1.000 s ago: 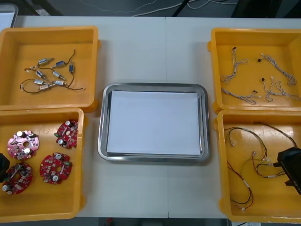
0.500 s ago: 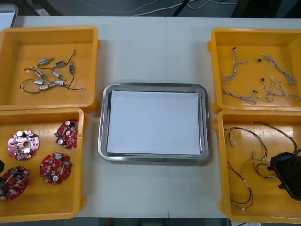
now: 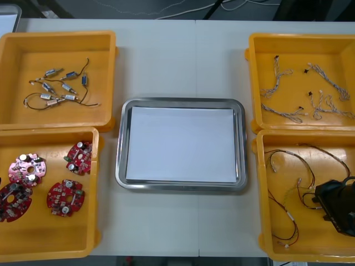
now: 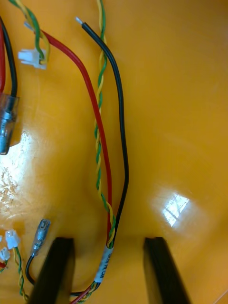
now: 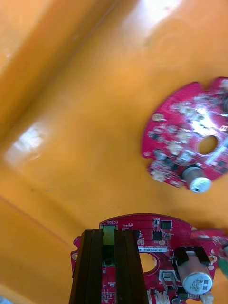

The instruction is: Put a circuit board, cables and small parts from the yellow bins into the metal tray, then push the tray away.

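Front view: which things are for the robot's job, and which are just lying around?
Job things: yellow bins, metal tray, small metal parts, cables at the open right end effector, circuit board gripped by the left end effector.
Lying about: white cord past the table, pale object at its far left corner.
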### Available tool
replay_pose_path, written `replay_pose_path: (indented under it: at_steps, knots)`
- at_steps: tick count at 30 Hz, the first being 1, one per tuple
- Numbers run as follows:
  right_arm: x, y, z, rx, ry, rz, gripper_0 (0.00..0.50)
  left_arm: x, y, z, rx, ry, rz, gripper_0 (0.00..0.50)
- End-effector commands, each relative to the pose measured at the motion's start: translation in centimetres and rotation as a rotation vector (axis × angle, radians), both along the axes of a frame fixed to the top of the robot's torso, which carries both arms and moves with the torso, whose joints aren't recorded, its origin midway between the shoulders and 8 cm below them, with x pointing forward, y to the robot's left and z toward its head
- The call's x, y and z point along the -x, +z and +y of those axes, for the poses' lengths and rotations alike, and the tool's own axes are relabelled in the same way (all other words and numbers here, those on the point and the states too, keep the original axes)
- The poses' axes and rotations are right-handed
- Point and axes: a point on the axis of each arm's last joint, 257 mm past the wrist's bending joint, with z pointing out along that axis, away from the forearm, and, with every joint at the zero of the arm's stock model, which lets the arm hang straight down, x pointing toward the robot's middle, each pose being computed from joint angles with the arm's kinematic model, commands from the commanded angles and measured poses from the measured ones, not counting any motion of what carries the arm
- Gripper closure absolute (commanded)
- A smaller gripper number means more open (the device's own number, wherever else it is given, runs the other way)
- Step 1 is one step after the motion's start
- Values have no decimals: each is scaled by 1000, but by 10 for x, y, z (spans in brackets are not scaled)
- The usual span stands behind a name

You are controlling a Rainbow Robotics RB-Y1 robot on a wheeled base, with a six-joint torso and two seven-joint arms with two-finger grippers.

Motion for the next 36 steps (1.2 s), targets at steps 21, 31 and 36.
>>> replay_pose_path:
  at_steps: [21, 31, 36]
  knots:
    - [4, 57, -1, 56, 33, -3, 500, -41, 102, -75, -129, -359, -186, 500]
    - [5, 106, 2, 159, 169, -48, 500, -56, 116, -98, -149, -450, -203, 500]
    - [0, 126, 3, 243, 326, -71, 500, -64, 124, -114, -174, -508, -213, 500]
